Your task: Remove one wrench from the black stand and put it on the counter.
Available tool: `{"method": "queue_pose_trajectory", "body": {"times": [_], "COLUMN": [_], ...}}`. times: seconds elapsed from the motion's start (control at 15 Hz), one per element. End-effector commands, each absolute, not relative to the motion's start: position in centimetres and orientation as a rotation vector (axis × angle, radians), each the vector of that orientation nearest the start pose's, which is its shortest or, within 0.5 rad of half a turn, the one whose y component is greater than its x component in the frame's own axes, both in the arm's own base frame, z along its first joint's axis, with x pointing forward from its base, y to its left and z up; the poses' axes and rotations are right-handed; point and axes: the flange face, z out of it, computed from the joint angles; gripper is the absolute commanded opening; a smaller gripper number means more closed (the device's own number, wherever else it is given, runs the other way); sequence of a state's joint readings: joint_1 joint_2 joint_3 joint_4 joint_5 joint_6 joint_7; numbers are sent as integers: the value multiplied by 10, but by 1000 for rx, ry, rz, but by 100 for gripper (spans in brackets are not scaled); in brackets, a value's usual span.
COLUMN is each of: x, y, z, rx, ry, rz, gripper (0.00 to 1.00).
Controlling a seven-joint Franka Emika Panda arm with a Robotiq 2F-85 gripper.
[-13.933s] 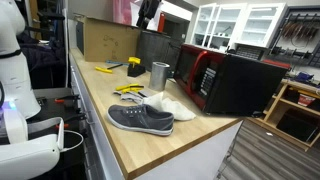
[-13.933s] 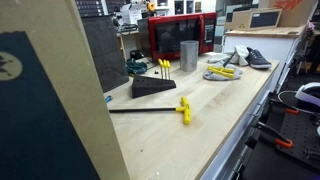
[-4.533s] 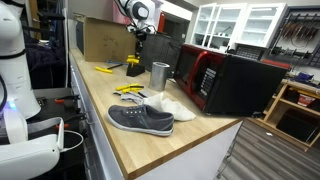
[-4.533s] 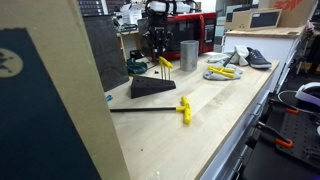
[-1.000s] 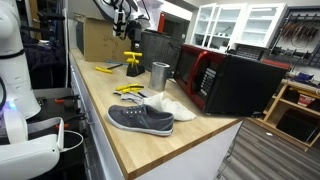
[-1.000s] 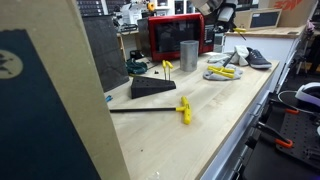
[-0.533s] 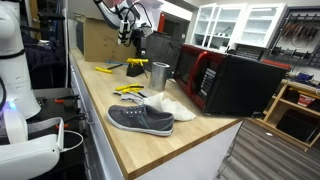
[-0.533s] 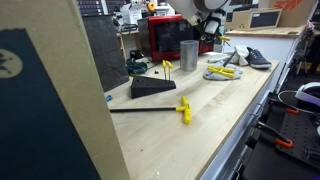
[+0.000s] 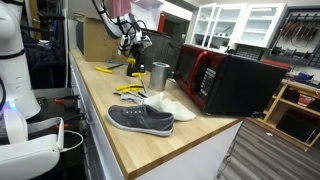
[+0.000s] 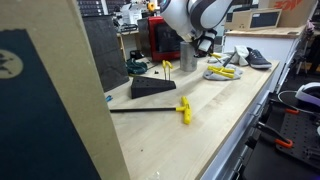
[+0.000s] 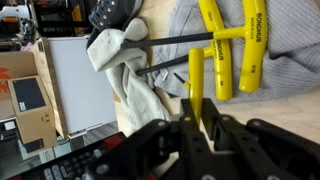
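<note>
The wrist view shows my gripper [image 11: 198,108] shut on the yellow handle of a wrench [image 11: 195,85], held above two yellow T-handle wrenches [image 11: 232,48] that lie on a grey cloth. In both exterior views the gripper [image 9: 134,47] [image 10: 207,46] hangs above the counter [image 9: 120,142] [image 10: 205,130] near the metal cup [image 9: 160,73] [image 10: 188,54]. The black stand [image 9: 135,69] [image 10: 152,88] sits apart from it, with two yellow wrenches [image 10: 166,67] upright in it. Another T-handle wrench [image 10: 183,108] lies in front of the stand.
A black-and-red microwave [image 9: 232,80] [image 10: 178,35] stands behind the cup. A grey shoe [image 9: 140,118] [image 10: 256,57] and a white cloth [image 9: 172,106] [image 11: 125,70] lie further along the counter. A cardboard box [image 9: 105,40] is at the far end. Loose yellow tools [image 9: 128,90] [image 10: 222,72] lie beneath the gripper.
The arm has come down and swung in over the loose tools beside the metal cup, now carrying the yellow wrench. The stand and the other wrenches have not moved.
</note>
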State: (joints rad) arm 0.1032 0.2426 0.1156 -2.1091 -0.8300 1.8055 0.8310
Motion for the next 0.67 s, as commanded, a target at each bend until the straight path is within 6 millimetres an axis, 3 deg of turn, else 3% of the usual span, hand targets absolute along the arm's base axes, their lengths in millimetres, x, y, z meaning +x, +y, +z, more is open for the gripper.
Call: {"method": "queue_pose_trajectory", "body": {"times": [0.0,0.2,0.4,0.6], "x": [524,520,515,507], "y": [62,69,77,87], "z": [286,302,332,372], "rx": [2307,2357,2498,2661], "ry": [-211,-237,-305,-402], "rz": [-102,-86,-86,-59], "gripper": [48,70,94,100]}}
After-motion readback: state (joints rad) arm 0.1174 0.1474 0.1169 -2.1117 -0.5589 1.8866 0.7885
